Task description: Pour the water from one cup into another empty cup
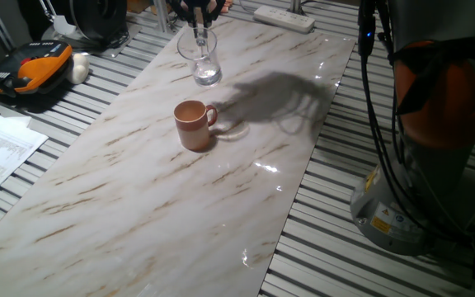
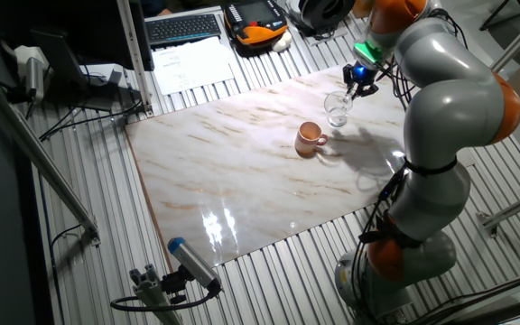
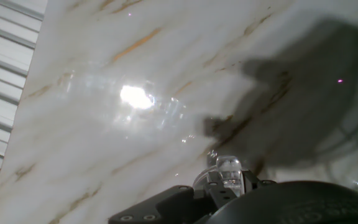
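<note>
My end effector (image 1: 199,18) is at the glass mug's (image 1: 204,59) handle, at the far end of the desk (image 1: 138,198), and my fingers look closed on the handle; the hand view shows a piece of clear glass right at my fingertips, so I judge I am clamped on the glass mug. Its base is well clear of the marble. The glass mug hangs upright below my end effector, with a little water (image 1: 207,77) pooled at its bottom.

Working from the near edge outward in one fixed view: the near half of the marble desk is bare. Around the middle stands the terracotta-brown mug (image 1: 193,125), upright, mouth open upward, its loop handle toward the side where my base stands. Beyond it, apart and not touching, is the glass mug in my grip. Past that, off the marble, lies a white power strip (image 1: 284,17).

What the pour turns on: the brown mug lies nearer the desk's middle than my end effector, down the desk's long axis. I judge I must carry the glass over the brown mug's mouth, then tilt its lip toward that opening.
</note>
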Robot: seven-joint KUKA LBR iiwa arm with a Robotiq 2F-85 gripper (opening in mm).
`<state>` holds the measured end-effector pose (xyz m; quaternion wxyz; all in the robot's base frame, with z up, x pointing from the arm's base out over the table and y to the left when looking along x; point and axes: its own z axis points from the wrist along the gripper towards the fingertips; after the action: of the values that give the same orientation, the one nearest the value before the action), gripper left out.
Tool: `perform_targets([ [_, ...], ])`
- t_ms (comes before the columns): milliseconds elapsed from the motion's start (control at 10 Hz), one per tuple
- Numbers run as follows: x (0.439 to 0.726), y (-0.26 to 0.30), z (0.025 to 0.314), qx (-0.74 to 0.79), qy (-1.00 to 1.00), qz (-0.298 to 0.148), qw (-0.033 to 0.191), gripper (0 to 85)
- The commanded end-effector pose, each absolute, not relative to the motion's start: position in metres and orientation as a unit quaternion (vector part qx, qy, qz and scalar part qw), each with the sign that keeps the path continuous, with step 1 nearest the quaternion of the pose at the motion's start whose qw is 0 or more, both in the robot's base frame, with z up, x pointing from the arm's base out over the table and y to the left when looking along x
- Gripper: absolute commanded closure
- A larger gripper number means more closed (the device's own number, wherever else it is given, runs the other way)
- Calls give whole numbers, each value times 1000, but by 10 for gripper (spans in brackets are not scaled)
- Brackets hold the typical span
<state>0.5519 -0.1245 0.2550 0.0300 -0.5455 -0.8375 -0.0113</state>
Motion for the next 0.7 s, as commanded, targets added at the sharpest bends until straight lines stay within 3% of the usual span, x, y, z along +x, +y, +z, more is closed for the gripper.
perform_targets([
  [0,552,-125,255,-541,-840,-1,29,850],
  [600,553,-123,255,-522,-852,35,26,850],
])
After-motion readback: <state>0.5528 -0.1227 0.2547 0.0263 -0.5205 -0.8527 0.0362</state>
